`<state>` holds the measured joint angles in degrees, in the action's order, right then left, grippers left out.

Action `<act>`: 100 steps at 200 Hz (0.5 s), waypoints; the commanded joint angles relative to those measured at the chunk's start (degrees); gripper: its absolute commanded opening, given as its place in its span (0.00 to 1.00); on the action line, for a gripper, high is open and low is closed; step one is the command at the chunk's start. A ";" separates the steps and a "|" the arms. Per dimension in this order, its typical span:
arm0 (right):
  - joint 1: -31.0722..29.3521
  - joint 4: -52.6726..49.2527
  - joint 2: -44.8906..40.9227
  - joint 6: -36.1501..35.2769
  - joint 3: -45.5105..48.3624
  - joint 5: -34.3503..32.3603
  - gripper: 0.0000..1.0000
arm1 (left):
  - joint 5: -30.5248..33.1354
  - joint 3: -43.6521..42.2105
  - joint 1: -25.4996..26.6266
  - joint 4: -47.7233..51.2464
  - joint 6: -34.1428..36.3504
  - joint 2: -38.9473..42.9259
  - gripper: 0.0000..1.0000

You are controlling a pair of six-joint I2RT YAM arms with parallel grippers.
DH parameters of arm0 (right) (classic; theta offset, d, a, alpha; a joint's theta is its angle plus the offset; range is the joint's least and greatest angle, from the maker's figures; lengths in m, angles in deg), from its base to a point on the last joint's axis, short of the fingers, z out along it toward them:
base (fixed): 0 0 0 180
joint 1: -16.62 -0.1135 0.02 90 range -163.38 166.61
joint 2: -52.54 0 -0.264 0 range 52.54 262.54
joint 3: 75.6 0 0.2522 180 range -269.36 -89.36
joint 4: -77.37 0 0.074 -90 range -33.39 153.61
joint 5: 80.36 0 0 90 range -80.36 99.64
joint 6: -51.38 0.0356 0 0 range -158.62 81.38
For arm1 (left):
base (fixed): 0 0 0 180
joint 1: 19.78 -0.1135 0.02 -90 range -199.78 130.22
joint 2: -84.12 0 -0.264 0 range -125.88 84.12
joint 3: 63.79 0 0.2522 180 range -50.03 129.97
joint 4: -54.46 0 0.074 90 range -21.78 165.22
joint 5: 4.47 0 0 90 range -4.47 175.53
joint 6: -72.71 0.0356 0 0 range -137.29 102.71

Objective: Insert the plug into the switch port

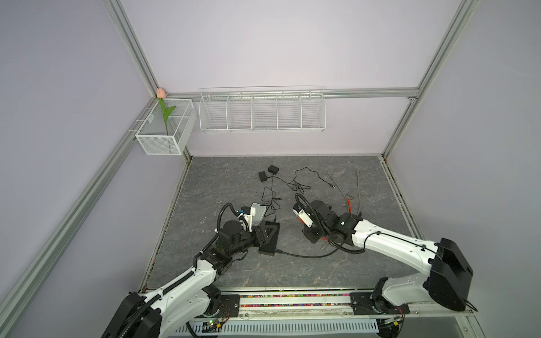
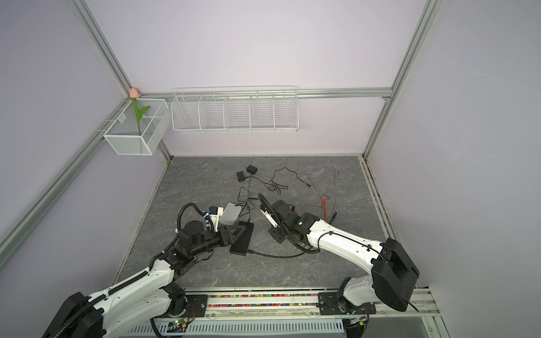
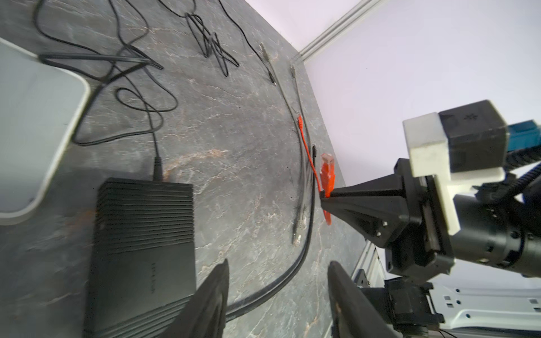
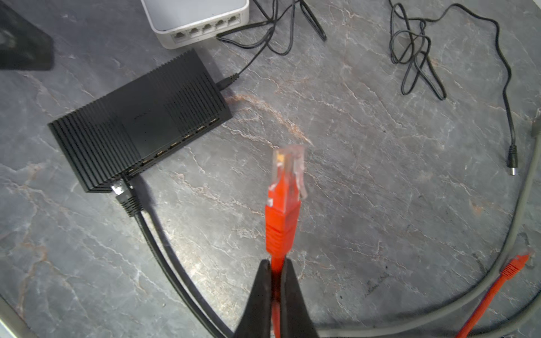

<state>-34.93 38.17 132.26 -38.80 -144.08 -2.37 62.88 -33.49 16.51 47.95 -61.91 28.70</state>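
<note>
My right gripper (image 4: 275, 263) is shut on an orange cable just behind its plug (image 4: 285, 187), which has a clear tip and hangs above the grey slab. A black switch (image 4: 140, 123) lies ahead and to one side of the plug, its port row facing the plug's side; a black cable (image 4: 128, 199) sits in its end port. Beyond it lies a white switch (image 4: 199, 17) with several ports. My left gripper (image 3: 278, 263) is open with nothing between its fingers, well above the black switch (image 3: 143, 234). In both top views it hovers over that switch (image 1: 270, 240) (image 2: 244, 237).
The orange cable's other end (image 4: 512, 266) lies among grey cables (image 1: 358, 187) at the right. Thin black power leads (image 1: 298, 184) and two adapters (image 1: 269, 172) are spread at the back of the slab. Wire baskets (image 1: 263, 111) hang on the back wall.
</note>
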 commanded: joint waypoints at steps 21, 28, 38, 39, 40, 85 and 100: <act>-1.40 3.31 -1.52 0.08 1.03 4.62 0.07 | -3.05 5.25 3.69 -8.50 0.72 -5.51 0.60; -1.57 3.55 -1.63 0.12 1.06 5.37 0.06 | -3.59 5.49 3.78 -9.63 0.56 -6.62 0.60; -1.92 3.93 -1.69 0.10 1.11 6.32 0.06 | -3.87 5.55 3.87 -11.16 0.09 -7.94 0.61; -1.95 3.96 -1.69 0.10 1.15 6.44 0.06 | -3.88 5.54 3.92 -11.40 0.07 -8.12 0.61; -2.01 4.06 -1.68 0.10 1.13 6.54 0.06 | -3.88 5.53 3.94 -11.56 0.02 -8.26 0.61; -2.85 5.91 -2.33 0.10 1.88 9.72 0.06 | -5.29 6.54 4.22 -16.52 -0.86 -12.64 0.61; -2.82 6.33 -2.88 0.01 2.17 10.47 0.06 | -5.25 6.56 4.31 -17.28 -0.91 -13.47 0.60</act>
<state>-37.49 42.28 131.26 -38.80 -143.05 5.26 58.81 -28.90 20.47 34.87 -62.11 16.33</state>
